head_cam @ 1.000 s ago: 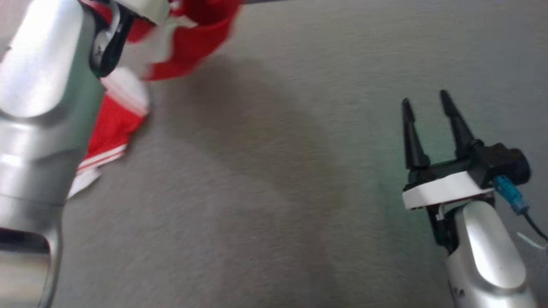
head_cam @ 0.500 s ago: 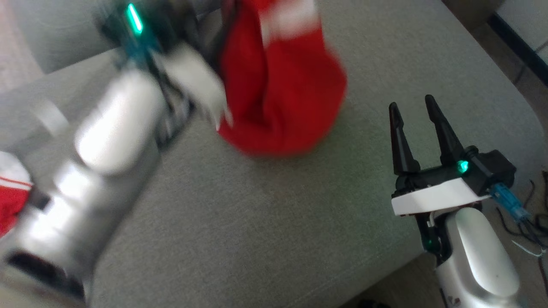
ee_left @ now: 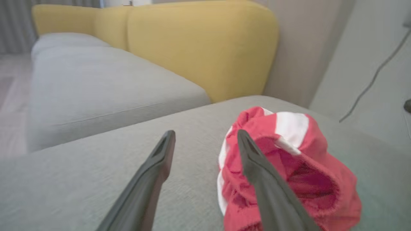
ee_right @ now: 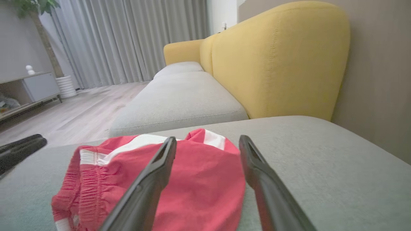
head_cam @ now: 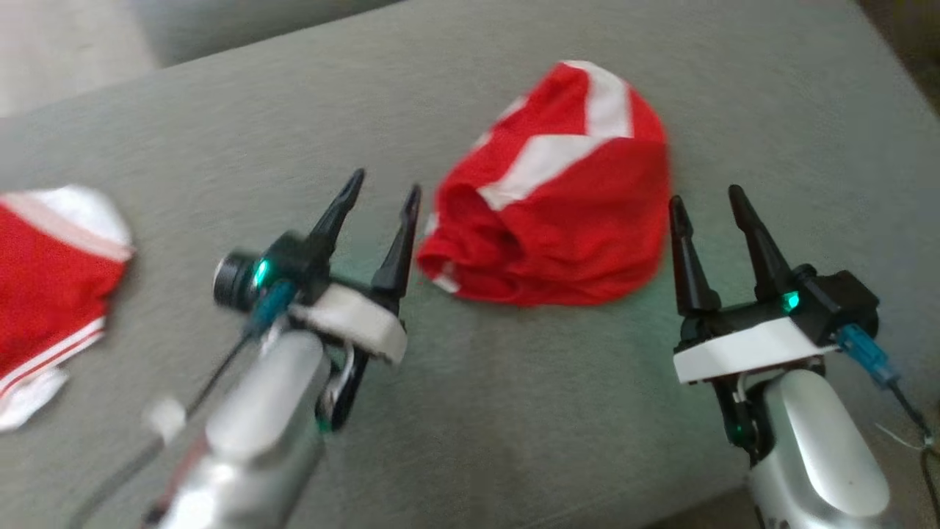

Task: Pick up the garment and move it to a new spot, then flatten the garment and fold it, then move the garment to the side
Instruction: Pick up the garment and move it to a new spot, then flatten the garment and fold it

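Garment [head_cam: 558, 213]: red, white stripes, soft crumpled mound on grey woven cushion [head_cam: 514, 411], between grippers. Left gripper [head_cam: 385, 184]: tapered dark fingers spread wide, empty, just beside cloth edge. Right gripper [head_cam: 705, 195]: spread wide, empty, near opposite edge. Second red-white garment [head_cam: 51, 272] well apart at left in head view. Right wrist view: gathered elastic waistband [ee_right: 86, 189], yellow padded backrest [ee_right: 279, 57], pleated grey curtains [ee_right: 128, 38].

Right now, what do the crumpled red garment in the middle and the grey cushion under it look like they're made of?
Red garment: likely thin, matte sports fabric, possibly polyester; it slumps in soft folds and has a gathered elastic waistband. Grey cushion: woven upholstery cloth, matte, with a fine visible grain; the fibre can't be told.
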